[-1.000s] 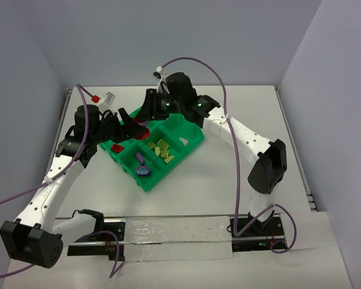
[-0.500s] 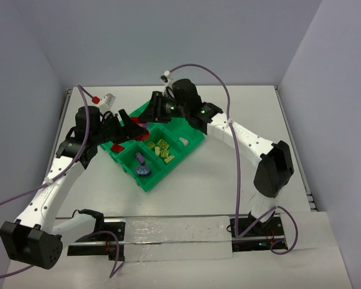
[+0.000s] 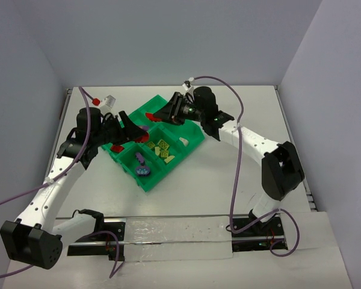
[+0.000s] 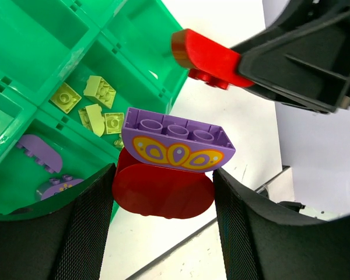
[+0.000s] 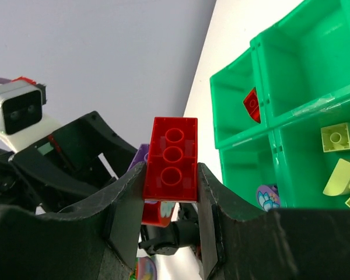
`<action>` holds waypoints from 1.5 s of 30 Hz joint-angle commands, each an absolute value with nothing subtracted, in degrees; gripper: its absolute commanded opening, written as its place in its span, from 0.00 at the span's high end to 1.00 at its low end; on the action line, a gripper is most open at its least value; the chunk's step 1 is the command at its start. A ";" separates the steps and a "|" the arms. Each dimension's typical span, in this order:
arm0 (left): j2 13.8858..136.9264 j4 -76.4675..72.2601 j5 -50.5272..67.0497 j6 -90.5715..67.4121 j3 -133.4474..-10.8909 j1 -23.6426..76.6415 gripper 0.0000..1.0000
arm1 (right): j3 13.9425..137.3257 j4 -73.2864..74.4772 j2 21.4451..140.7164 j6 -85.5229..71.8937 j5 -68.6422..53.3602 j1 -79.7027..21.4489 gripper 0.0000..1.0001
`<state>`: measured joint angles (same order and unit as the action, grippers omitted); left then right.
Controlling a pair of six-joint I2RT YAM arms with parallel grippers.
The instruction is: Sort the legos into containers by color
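Bricks look light, stiff and slick, so flat sides seem the best hold. Right hand (image 5: pixel 169 178) is clamped on a red brick (image 5: pixel 172 154) over the tray's (image 5: pixel 233 137) far side. Left hand (image 3: pixel 127 128), also over the tray, grips a purple brick (image 4: pixel 178 140) stuck atop a red piece (image 4: pixel 163 195).

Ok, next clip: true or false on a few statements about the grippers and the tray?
1. The right gripper grips a red brick. True.
2. The left gripper is empty. False: it holds a stack, a purple brick on a red piece.
3. One tray compartment holds yellow-green bricks. True.
4. The tray is blue. False: it is green.
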<state>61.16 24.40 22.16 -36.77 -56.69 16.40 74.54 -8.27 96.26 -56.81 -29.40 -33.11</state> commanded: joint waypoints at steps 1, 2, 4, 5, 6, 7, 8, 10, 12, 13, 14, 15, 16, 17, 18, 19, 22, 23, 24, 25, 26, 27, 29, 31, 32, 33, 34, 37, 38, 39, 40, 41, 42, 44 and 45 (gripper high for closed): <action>59.64 24.97 18.37 -35.03 -57.70 16.26 0.54 | 75.53 -2.73 90.11 -48.94 -24.37 -32.73 1.00; 59.52 25.56 17.68 -34.83 -57.89 16.26 0.54 | 75.21 -0.83 89.26 -46.98 -21.32 -32.62 1.00; 59.33 27.63 16.39 -34.23 -58.51 16.25 0.53 | 74.49 4.32 87.24 -42.24 -16.08 -32.53 1.00; 59.33 28.31 15.65 -33.94 -58.85 16.19 0.53 | 73.82 6.36 85.67 -40.09 -13.65 -32.59 1.00; 59.33 28.56 15.11 -33.84 -58.97 16.17 0.53 | 73.57 8.11 85.09 -38.36 -12.76 -32.61 1.00; 59.33 28.95 14.72 -33.73 -59.19 16.17 0.53 | 72.79 10.12 84.14 -36.15 -10.55 -32.55 1.00; 59.37 29.26 14.39 -33.66 -59.45 16.13 0.53 | 71.73 11.78 82.95 -34.20 -8.08 -32.52 1.00; 59.61 29.33 13.69 -33.86 -59.76 16.08 0.53 | 69.57 13.51 81.37 -31.91 -4.85 -32.52 1.00; 60.25 29.06 13.49 -34.15 -59.89 15.98 0.53 | 67.97 14.84 79.99 -29.66 -4.08 -32.54 1.00; 60.60 28.93 13.27 -34.41 -60.04 15.89 0.54 | 67.68 15.34 79.62 -28.87 -4.13 -32.61 1.00; 61.23 28.95 13.29 -34.63 -60.13 15.82 0.54 | 67.68 16.14 79.54 -28.05 -3.71 -32.64 1.00; 61.65 28.80 13.39 -34.64 -60.24 15.81 0.55 | 67.68 17.25 79.56 -26.88 -3.40 -32.78 1.00; 62.31 29.10 13.57 -34.70 -60.42 15.75 0.56 | 67.68 17.85 79.68 -26.27 -3.21 -32.78 1.00; 62.87 29.18 13.62 -34.65 -60.66 15.73 0.56 | 67.68 18.02 79.72 -26.11 -3.16 -32.78 1.00; 63.68 29.76 13.25 -34.46 -61.23 15.77 0.56 | 67.63 18.27 79.76 -25.52 -2.96 -32.78 1.00; 64.46 30.48 12.77 -34.26 -61.84 15.80 0.56 | 67.59 18.57 79.80 -24.85 -2.68 -32.78 1.00; 65.27 31.52 10.76 -34.65 -63.01 15.73 0.56 | 67.96 19.10 80.41 -23.88 -2.14 -32.78 1.00; 65.47 31.38 10.52 -35.11 -63.27 15.68 0.56 | 68.31 19.27 80.96 -23.76 -2.17 -32.78 1.00; 65.62 31.18 10.29 -35.61 -63.42 15.64 0.56 | 68.63 19.39 81.43 -23.73 -2.31 -32.78 1.00; 65.73 30.92 10.20 -36.08 -63.46 15.64 0.56 | 68.92 19.38 81.83 -23.73 -2.76 -32.78 1.00; 65.83 30.65 10.22 -36.51 -63.46 15.64 0.56 | 69.20 19.32 82.22 -23.73 -3.33 -32.80 1.00; 65.85 30.46 10.36 -36.80 -63.46 15.64 0.56 | 69.37 19.24 82.49 -23.74 -3.89 -32.87 1.00; 66.01 30.06 10.27 -37.44 -63.46 15.64 0.56 | 69.70 19.07 83.06 -23.91 -5.20 -32.87 1.00; 66.16 30.06 9.46 -37.70 -63.70 15.57 0.56 | 70.04 19.07 83.40 -23.83 -5.87 -32.95 1.00; 66.26 30.46 8.56 -37.99 -63.92 15.44 0.56 | 70.17 19.07 83.45 -23.74 -5.97 -33.00 1.00; 66.35 30.91 7.61 -38.30 -64.15 15.30 0.56 | 70.31 19.07 83.49 -23.65 -6.06 -33.04 1.00; 66.91 31.27 7.29 -38.54 -64.44 15.18 0.56 | 70.42 18.96 83.50 -23.53 -6.17 -32.99 1.00; 67.67 32.33 6.74 -39.10 -65.14 14.87 0.56 | 70.54 18.51 83.36 -23.08 -6.74 -32.96 1.00; 68.07 32.50 6.69 -39.27 -65.36 14.70 0.56 | 70.65 18.23 83.25 -22.80 -7.08 -32.96 1.00; 67.97 32.31 6.89 -39.43 -65.46 14.47 0.56 | 70.66 18.05 83.23 -22.55 -7.33 -32.96 1.00; 67.88 31.96 7.12 -39.46 -65.66 14.18 0.56 | 70.90 17.84 83.23 -22.14 -7.68 -32.96 1.00; 68.00 31.72 7.41 -39.36 -66.15 13.56 0.56 | 71.22 17.76 83.48 -21.72 -7.92 -32.96 1.00; 68.39 31.79 7.99 -39.19 -66.85 12.83 0.56 | 71.67 18.11 83.85 -21.28 -8.05 -32.96 1.00; 69.37 32.46 9.05 -38.88 -68.43 11.49 0.55 | 72.88 18.98 84.63 -20.66 -8.12 -32.96 1.00; 69.98 33.15 9.56 -38.77 -69.81 10.56 0.56 | 73.97 19.64 85.35 -20.54 -8.16 -32.96 1.00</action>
<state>68.69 33.14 8.07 -38.63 -63.92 13.25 69.11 19.66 84.06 -22.80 -7.36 -32.84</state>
